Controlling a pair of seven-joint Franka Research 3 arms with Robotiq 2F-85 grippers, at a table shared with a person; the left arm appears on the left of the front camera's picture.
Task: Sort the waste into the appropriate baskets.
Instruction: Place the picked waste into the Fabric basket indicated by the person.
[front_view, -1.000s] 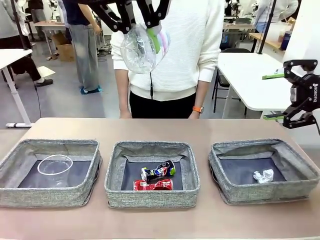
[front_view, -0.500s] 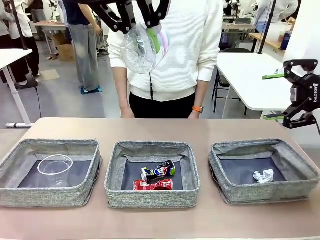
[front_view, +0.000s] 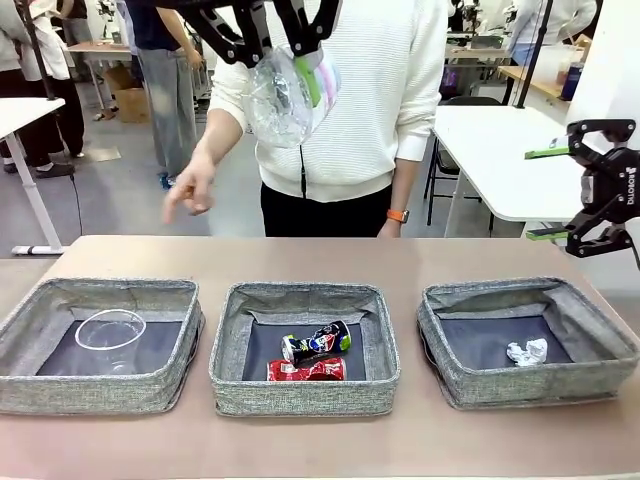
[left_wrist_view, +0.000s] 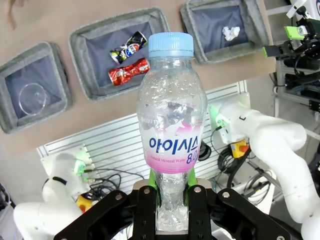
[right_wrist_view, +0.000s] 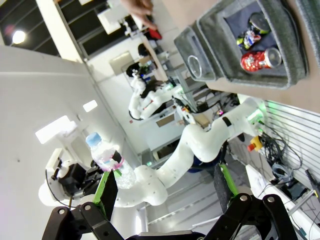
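High above the table's near edge, my left gripper (front_view: 280, 50) is shut on a clear plastic bottle (front_view: 290, 95). The left wrist view shows that bottle (left_wrist_view: 171, 115) with its blue cap and pink label, its base clamped in the left gripper (left_wrist_view: 171, 200). Three grey baskets stand in a row. A clear cup (front_view: 110, 330) lies in the left basket (front_view: 100, 395). The middle basket (front_view: 300, 398) holds a dark printed can (front_view: 318, 342) and a crushed red can (front_view: 306, 370). A paper ball (front_view: 527, 351) rests in the right basket (front_view: 520, 388). My right gripper (front_view: 598, 190) hangs open at the far right, holding nothing.
A person in a white sweater stands at the far side, one hand (front_view: 190, 190) raised over the table's far left edge with fingers pointing down. A white table (front_view: 500, 160) stands behind at the right. Bare tabletop runs in front of and behind the baskets.
The person's hand on the picture's left has risen from beside the body and come forward toward the table. Both arms and the bottle have stayed where they were.
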